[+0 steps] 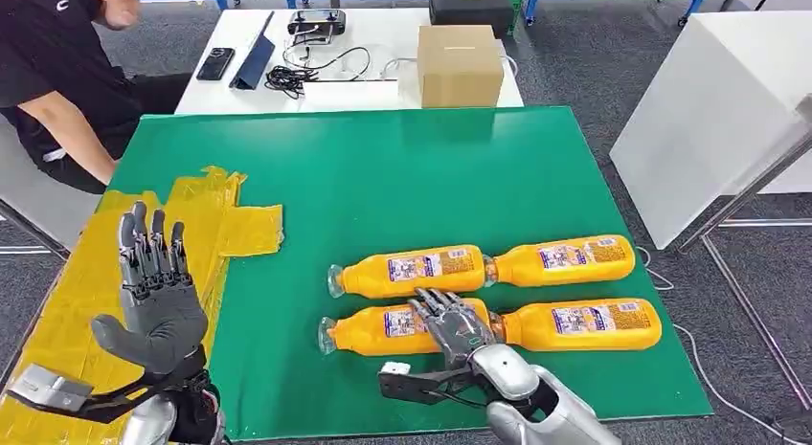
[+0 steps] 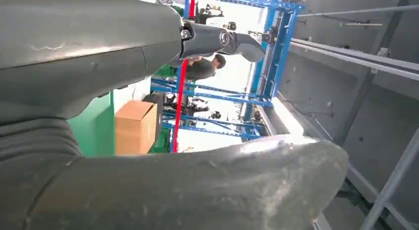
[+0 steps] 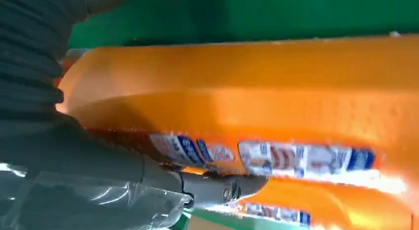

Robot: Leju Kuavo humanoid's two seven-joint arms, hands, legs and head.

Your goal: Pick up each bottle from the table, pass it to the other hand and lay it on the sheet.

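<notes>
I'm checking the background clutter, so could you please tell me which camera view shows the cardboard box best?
The head view: the cardboard box stands whole on the white table beyond the green mat. The left wrist view catches it sideways, partly behind the left hand.

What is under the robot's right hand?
The right hand lies on top of the near left orange bottle, one of four lying on the green mat. The hand covers that bottle's base end. Whether the fingers grip it cannot be told.

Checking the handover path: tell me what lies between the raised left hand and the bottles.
In the head view, part of the yellow sheet and then bare green table separate the left hand from the bottles; the yellow sheet ends short of them.
</notes>
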